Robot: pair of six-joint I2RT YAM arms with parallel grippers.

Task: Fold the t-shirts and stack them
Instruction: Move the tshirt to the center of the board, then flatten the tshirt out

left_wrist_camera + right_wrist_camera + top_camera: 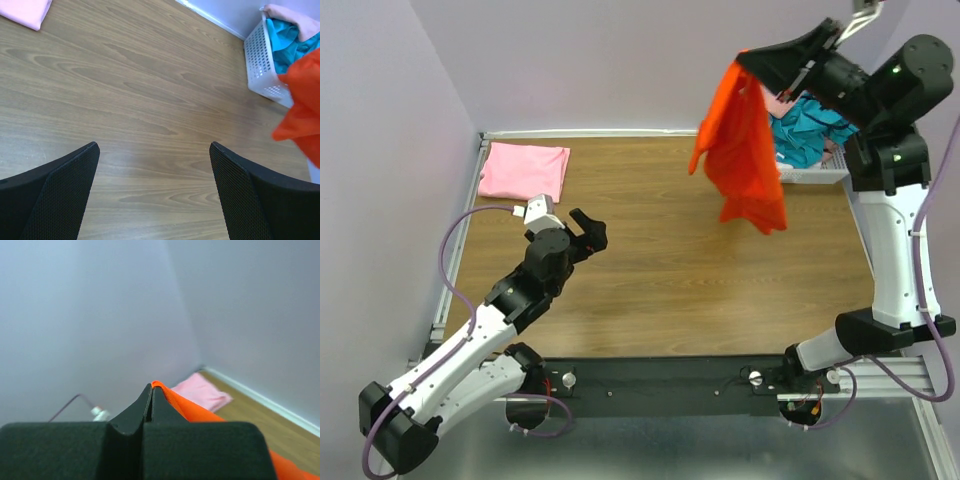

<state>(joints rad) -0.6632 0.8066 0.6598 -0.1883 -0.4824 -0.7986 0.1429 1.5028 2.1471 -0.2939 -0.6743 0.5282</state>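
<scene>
My right gripper point(748, 58) is raised high at the back right and shut on the orange t-shirt point(745, 150), which hangs down in folds clear of the table. The jaws pinch its edge point(170, 397). My left gripper point(590, 232) is open and empty, well above the bare wood at the left middle. A folded light pink t-shirt point(524, 170) lies flat at the back left corner. A teal t-shirt point(810, 130) and a peach-pink one point(295, 20) sit in the white basket. The orange cloth also shows at the right edge of the left wrist view point(302, 120).
The white mesh basket point(262, 65) stands at the back right against the wall. The wooden table point(660, 290) is bounded by a white rim at the back and lavender walls on three sides. The black rail with the arm bases runs along the near edge.
</scene>
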